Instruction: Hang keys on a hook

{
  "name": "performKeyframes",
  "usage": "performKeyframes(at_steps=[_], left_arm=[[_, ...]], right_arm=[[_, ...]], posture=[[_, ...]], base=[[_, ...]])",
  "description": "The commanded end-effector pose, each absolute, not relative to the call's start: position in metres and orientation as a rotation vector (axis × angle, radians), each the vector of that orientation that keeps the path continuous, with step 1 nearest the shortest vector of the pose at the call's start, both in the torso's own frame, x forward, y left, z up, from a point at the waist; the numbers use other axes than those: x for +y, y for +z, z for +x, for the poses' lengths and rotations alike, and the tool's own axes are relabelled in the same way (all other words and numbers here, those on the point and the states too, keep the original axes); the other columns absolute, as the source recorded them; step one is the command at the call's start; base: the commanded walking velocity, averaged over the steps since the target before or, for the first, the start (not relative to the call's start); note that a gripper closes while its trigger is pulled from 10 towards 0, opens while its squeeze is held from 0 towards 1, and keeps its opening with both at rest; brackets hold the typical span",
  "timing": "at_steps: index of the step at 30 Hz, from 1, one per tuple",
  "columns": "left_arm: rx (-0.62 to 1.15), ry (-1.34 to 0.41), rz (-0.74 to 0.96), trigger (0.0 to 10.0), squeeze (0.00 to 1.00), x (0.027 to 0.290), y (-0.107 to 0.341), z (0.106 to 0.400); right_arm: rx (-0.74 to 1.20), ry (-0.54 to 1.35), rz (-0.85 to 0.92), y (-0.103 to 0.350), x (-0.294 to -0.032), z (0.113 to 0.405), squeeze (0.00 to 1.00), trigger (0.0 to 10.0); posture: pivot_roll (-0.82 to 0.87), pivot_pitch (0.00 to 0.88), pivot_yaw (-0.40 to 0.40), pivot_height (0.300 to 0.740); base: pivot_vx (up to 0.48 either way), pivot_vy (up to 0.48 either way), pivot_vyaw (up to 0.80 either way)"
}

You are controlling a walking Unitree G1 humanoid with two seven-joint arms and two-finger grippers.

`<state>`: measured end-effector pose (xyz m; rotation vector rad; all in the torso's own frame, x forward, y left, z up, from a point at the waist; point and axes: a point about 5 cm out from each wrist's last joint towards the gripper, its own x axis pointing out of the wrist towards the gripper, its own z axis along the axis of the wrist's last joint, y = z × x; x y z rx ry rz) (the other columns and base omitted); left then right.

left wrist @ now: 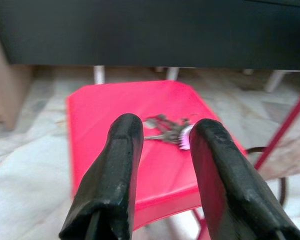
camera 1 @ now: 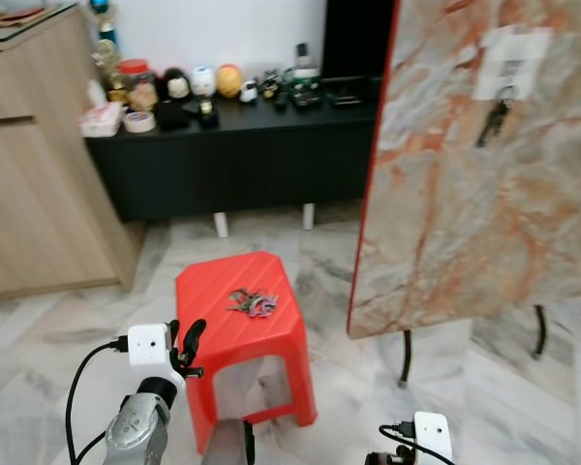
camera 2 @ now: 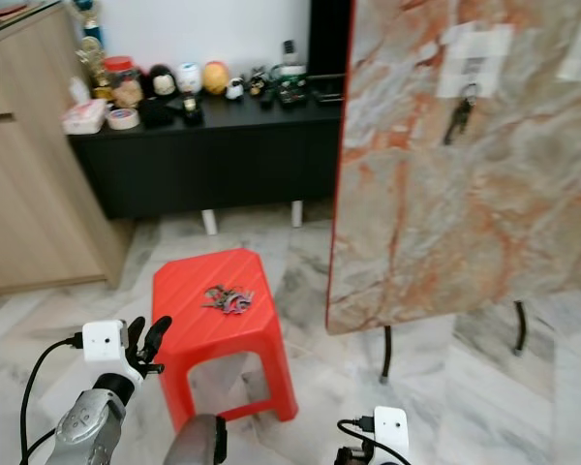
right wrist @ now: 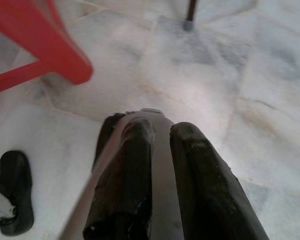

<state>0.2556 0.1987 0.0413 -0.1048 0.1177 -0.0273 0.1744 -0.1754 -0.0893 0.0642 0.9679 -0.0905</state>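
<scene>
One bunch of keys (camera 1: 253, 303) lies near the middle of the red plastic stool's (camera 1: 213, 334) top, a little toward its far right corner. Left gripper (camera 1: 183, 347) hovers just off the stool's near left edge, fingers (left wrist: 115, 170) spread apart with nothing between them. Right gripper (right wrist: 160, 150) hangs low over the marble floor (right wrist: 230, 75), fingers nearly together, gripping nothing. Another key (camera 1: 495, 118) hangs from a white hook plate (camera 1: 508, 60) on the marbled board (camera 1: 465, 213).

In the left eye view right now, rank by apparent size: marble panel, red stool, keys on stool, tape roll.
1. marble panel
2. red stool
3. keys on stool
4. tape roll
</scene>
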Motion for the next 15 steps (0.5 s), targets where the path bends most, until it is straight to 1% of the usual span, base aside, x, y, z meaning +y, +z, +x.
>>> performKeyframes(at_steps=[1, 15], left_arm=[[0.087, -0.038, -0.115, 10.0, 0.00, 0.195, 0.048, 0.259], [0.138, -0.108, -0.112, 10.0, 0.00, 0.180, 0.040, 0.263]], right_arm=[[1.023, -0.097, 0.061, -0.095, -0.177, 0.163, 0.00, 10.0], [1.022, -0.098, 0.054, -0.094, -0.178, 0.164, 0.00, 10.0]], posture=[[0.04, 0.009, -0.025, 0.615], [0.04, 0.014, -0.030, 0.615]], base=[[0.000, 0.000, 0.00], [0.000, 0.000, 0.00]])
